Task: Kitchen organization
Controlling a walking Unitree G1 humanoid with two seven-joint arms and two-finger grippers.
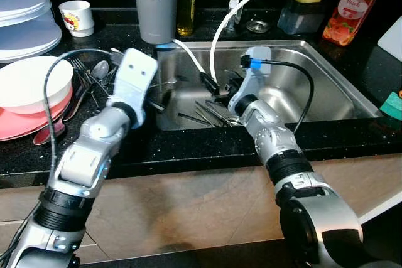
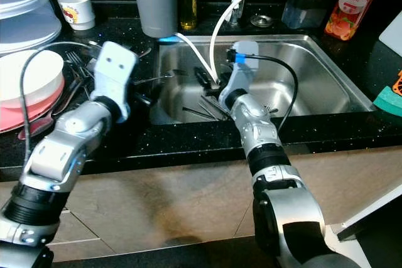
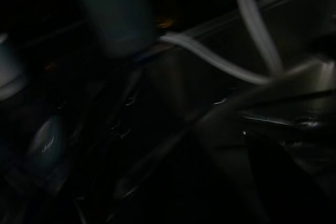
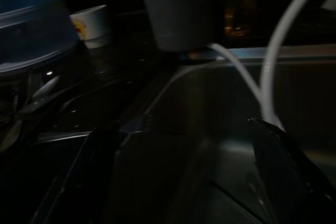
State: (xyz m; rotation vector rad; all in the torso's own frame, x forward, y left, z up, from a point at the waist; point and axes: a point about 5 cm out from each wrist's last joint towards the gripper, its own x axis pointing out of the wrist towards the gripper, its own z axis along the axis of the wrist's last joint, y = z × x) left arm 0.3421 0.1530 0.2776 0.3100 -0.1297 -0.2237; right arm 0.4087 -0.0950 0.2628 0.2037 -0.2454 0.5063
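Note:
Several loose forks and knives point(image 1: 210, 114) lie on the floor of the steel sink point(image 1: 326, 86). My right gripper point(image 1: 220, 87) points level over the sink, above that pile, open, its two black fingers point(image 4: 283, 166) spread wide with nothing between them. My left gripper point(image 1: 154, 101) hovers over the sink's left rim, between the basin and a heap of spoons and forks point(image 1: 94, 73) on the black counter. The left wrist view is dark and blurred; a pale spoon bowl point(image 3: 47, 140) and a long metal strip can be made out.
A white bowl point(image 1: 31, 83) sits on pink plates point(image 1: 25, 123) at the left, with clear containers point(image 1: 22, 17) and a white cup point(image 1: 77, 17) behind. A grey tumbler point(image 1: 154, 4), oil bottle point(image 1: 186, 1), white hose point(image 1: 235, 14) and soap bottle point(image 1: 353, 7) line the back.

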